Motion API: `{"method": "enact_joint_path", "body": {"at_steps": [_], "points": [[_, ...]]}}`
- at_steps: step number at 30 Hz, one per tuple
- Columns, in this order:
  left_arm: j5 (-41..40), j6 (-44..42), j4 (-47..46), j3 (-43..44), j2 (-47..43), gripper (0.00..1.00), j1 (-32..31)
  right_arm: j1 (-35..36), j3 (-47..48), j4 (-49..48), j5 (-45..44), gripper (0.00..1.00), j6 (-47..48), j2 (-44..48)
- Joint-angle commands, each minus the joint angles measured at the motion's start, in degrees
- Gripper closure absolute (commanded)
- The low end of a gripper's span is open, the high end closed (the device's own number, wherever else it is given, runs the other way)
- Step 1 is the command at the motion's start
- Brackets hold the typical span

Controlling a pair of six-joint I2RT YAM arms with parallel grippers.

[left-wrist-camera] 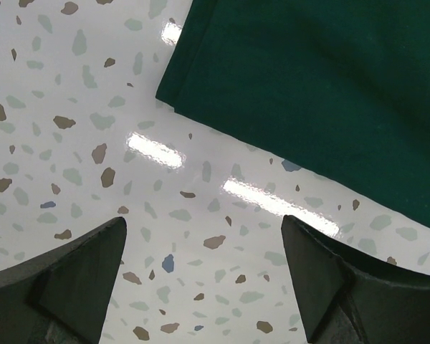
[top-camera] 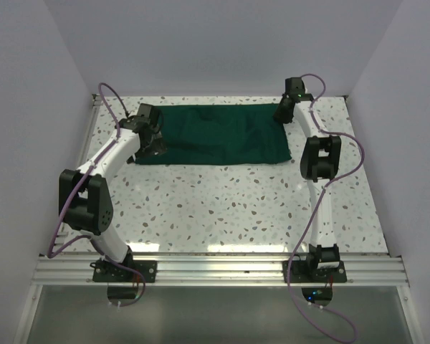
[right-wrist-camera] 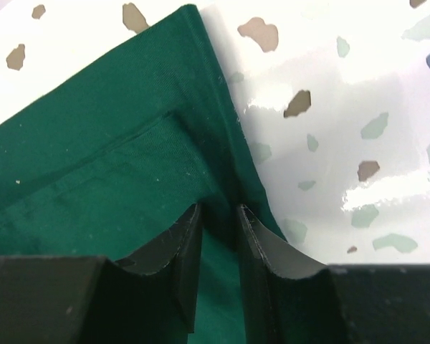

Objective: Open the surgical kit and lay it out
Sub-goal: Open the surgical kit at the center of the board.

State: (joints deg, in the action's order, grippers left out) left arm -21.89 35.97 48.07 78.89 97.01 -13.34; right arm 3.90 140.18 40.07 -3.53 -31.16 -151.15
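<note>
— Where does the kit lie?

— The green cloth wrap lies flat at the far middle of the speckled table, a wide rectangle with a few soft creases; it is closed over whatever it holds.

— And the left gripper?

— At the cloth's left end; its dark fingers are spread wide, with only bare speckled tabletop between them (the left wrist view shows this plainly); a corner of the cloth lies just beyond the fingertips, not touching them.

— The right gripper?

— At the far right corner of the cloth; the arm reaches from its base at the near edge right across the table; the two fingers are drawn close together, and the folded hem of the cloth runs into the narrow gap between them; but they are still part open, not yet pinching the cloth.

— Is the cloth lifted there?

— A layer of the hem rises towards the fingers in the right wrist view; from above I cannot tell whether the corner is off the table.
</note>
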Motion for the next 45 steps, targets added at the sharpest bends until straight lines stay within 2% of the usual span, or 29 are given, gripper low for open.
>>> {"method": "enact_joint_path", "body": {"at_steps": [1, 7, 11, 16, 19, 26, 30, 34, 40, 45], "points": [[-1.23, 0.77, -0.52, 0.03, -0.86, 0.07, -0.63, 1.02, -1.05, 3.43, -0.42, 0.7, 1.45, 6.39], [-0.7, -0.19, -1.75, -1.2, -1.74, 0.07, -0.63, 1.72, -2.19, 4.22, -0.95, 0.72, 1.89, 8.68], [-0.79, -0.98, -2.02, -1.81, -2.27, 0.07, -0.63, 2.34, -2.72, 4.83, -0.95, 0.81, 1.98, 8.51], [-1.14, -2.04, -2.2, -2.51, -3.06, 0.07, -0.63, 2.78, -4.03, 5.19, -1.92, 0.88, 1.8, 7.72], [-1.31, -2.65, -2.37, -3.22, -3.58, 0.06, -0.63, 2.95, -5.09, 5.19, -3.06, 1.0, 2.15, 7.01], [-1.49, -3.45, -2.9, -4.45, -5.25, 0.06, -0.63, 3.22, -4.39, 5.45, -2.71, 1.0, 3.47, 7.36], [-2.45, -4.32, -3.43, -2.96, -5.43, 0.04, -0.54, 4.36, -6.75, 5.54, -1.13, 1.0, 4.44, 12.36], [-3.16, -5.46, -3.07, 2.3, -4.47, 0.03, -0.37, 7.95, -14.21, 4.49, 1.24, 1.0, 6.19, 24.02], [-2.64, -5.82, -3.95, 6.1, -3.94, 0.03, -0.1, 15.59, -32.31, 3.08, 2.83, 1.0, 7.51, 40.39], [-1.75, -6.08, -5.8, 6.1, -3.15, 0.03, -0.1, 20.61, -52.26, 5.45, 3.18, 1.0, 5.5, 57.69]]}}
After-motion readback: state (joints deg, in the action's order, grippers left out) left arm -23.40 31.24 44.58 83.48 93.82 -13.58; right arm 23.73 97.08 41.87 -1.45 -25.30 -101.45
